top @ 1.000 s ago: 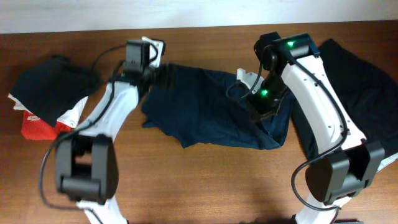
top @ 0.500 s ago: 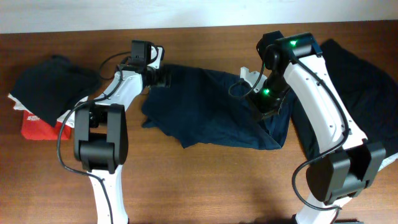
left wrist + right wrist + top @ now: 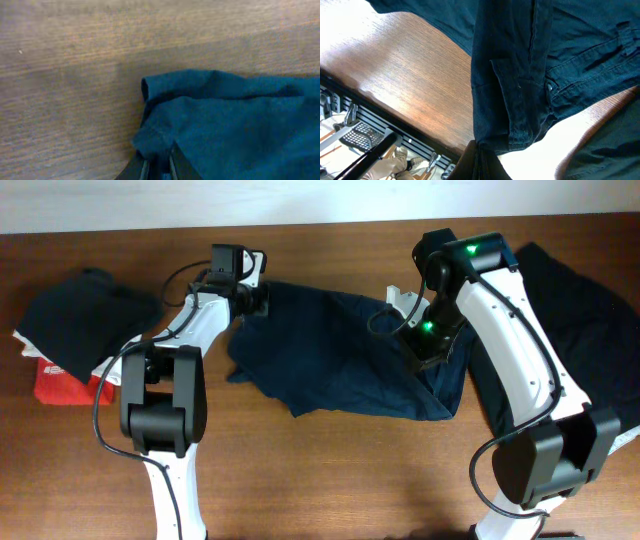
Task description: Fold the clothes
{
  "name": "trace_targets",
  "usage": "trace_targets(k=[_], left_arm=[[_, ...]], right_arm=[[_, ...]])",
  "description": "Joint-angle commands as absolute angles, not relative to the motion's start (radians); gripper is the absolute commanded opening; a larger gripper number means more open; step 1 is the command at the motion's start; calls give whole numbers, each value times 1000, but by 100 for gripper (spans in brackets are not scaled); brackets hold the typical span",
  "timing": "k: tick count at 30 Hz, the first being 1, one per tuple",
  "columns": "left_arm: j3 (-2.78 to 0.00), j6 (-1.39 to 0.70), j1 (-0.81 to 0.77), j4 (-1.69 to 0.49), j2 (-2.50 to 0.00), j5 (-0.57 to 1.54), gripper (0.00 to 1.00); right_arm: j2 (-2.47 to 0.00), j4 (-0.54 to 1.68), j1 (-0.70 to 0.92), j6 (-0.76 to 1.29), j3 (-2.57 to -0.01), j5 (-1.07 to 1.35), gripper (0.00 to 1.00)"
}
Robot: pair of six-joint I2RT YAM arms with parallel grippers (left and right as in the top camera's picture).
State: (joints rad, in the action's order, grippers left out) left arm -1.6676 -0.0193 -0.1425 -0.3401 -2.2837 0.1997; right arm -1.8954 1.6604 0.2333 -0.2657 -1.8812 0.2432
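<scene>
The navy garment (image 3: 330, 365) lies rumpled across the middle of the table. My left gripper (image 3: 260, 300) sits at its far left corner, and in the left wrist view the gripper (image 3: 159, 169) is shut on that corner of the navy cloth (image 3: 230, 120). My right gripper (image 3: 425, 358) is over the garment's right part. In the right wrist view the gripper (image 3: 480, 162) is shut on a bunched fold, and the navy cloth (image 3: 520, 75) hangs from it off the table. A larger black garment (image 3: 585, 310) lies at the far right, partly under the right arm.
At the left end a folded black cloth (image 3: 80, 320) rests on a small pile with a red item (image 3: 58, 385) and white cloth under it. Bare wooden table (image 3: 330, 470) runs along the front. The table's back edge is close behind the left gripper.
The left arm moved in to the garment's far left corner and its jaws closed on it. The right arm has barely moved and keeps its grip.
</scene>
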Motion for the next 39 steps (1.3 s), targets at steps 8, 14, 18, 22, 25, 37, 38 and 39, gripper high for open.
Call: trace_targets(k=[8, 14, 18, 22, 25, 37, 38, 39], left_arm=[[-1692, -15, -141, -368, -2289, 214, 45], [-1692, -15, -140, -310, -2289, 213, 46], [-1692, -15, -142, -316, -2289, 213, 43], [-1691, -15, -142, -329, -2289, 213, 20], [-1691, -15, -142, -338, -2289, 213, 0], [-1692, -12, -111, -422, -1966, 149, 0], [-1692, -14, -89, -437, -1909, 149, 0], [-1692, -23, -71, -446, -1867, 150, 0]], right_arm=[[-1895, 1660, 228, -267, -1885, 223, 4], [-1895, 1661, 228, -267, -1885, 223, 4], [-1895, 1661, 228, -267, -1885, 223, 4], [-1895, 1661, 228, -267, -1885, 223, 4], [-1895, 1661, 228, -267, -1885, 223, 4], [-1895, 1639, 75, -58, -2027, 88, 4], [-1895, 1644, 46, -57, -2078, 89, 4], [-1895, 1650, 26, -49, -2123, 89, 4]])
